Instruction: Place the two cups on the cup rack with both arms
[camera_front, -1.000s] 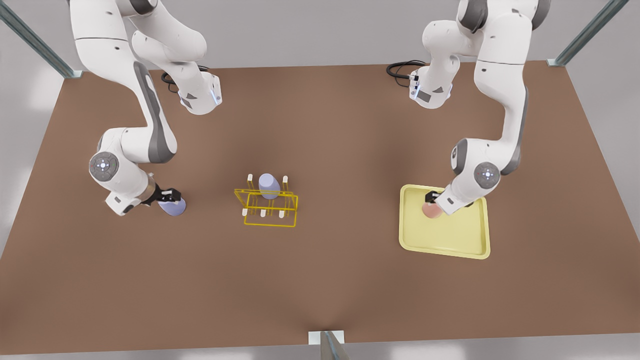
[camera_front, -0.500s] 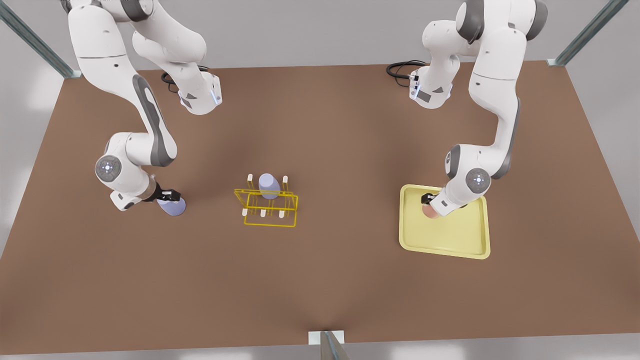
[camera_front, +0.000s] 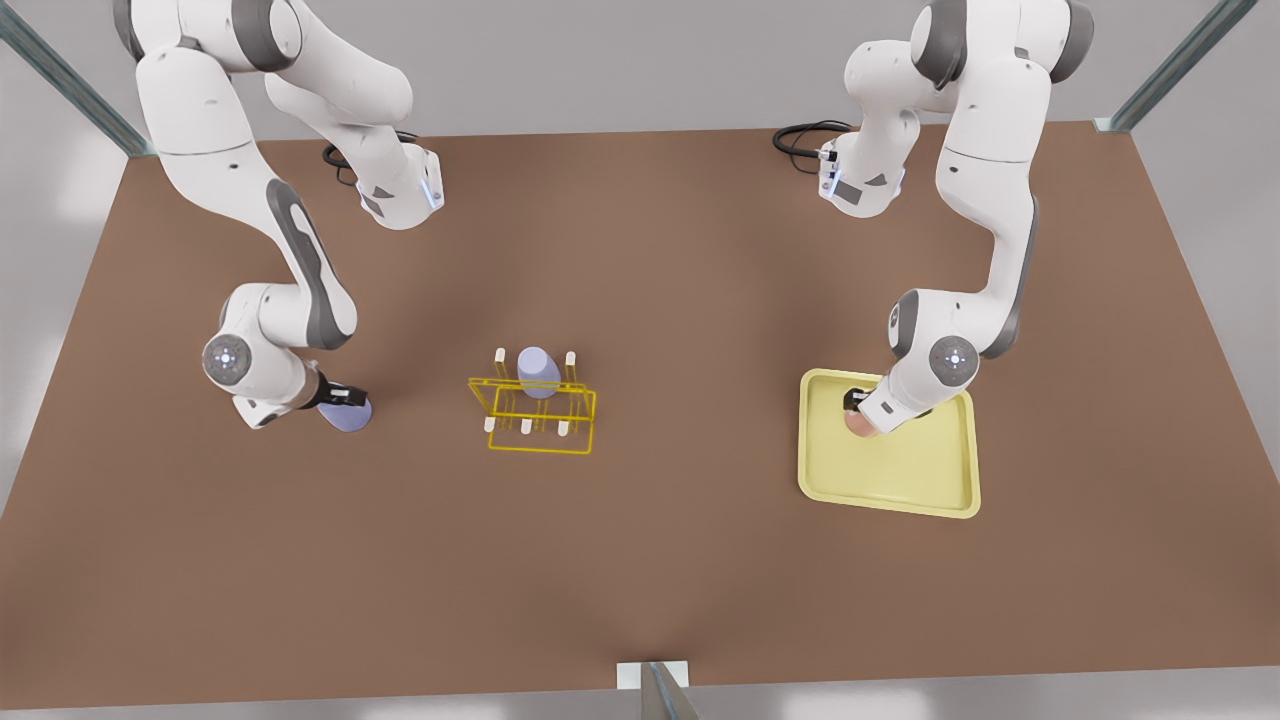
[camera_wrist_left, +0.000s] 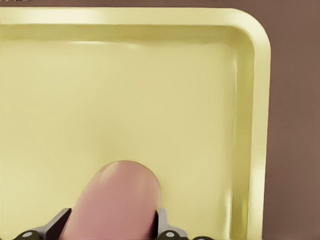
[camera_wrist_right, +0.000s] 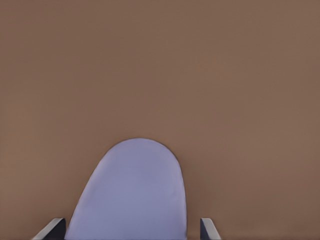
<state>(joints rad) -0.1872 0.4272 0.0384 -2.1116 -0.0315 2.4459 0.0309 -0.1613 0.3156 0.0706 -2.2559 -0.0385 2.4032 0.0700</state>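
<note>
A pale lavender-blue cup (camera_front: 347, 415) (camera_wrist_right: 132, 190) lies on the brown table toward the front view's left. My right gripper (camera_front: 338, 396) (camera_wrist_right: 131, 227) is open around it, with a gap showing beside one finger (camera_wrist_right: 207, 227). On the front view's right, the salmon pink cup (camera_front: 860, 424) (camera_wrist_left: 117, 200) lies in the yellow tray (camera_front: 900, 490) (camera_wrist_left: 250, 100). My left gripper (camera_front: 855, 402) (camera_wrist_left: 112, 227) is shut on it, the fingers (camera_wrist_left: 162, 222) pressed to its sides. The yellow wire cup rack (camera_front: 540, 420) stands mid-table, carrying another lavender cup (camera_front: 538, 372) on a back peg.
The rack's other white-tipped pegs (camera_front: 525, 427) are bare. Open brown table (camera_front: 700, 300) lies between each arm and the rack. Black cables (camera_front: 800, 135) trail near the arm bases at the far edge. A metal post (camera_front: 655, 690) stands at the near edge.
The right arm's wrist has slid closer in behind the lavender cup. The left arm shifted slightly over the pink cup, then held still. Neither cup has moved.
</note>
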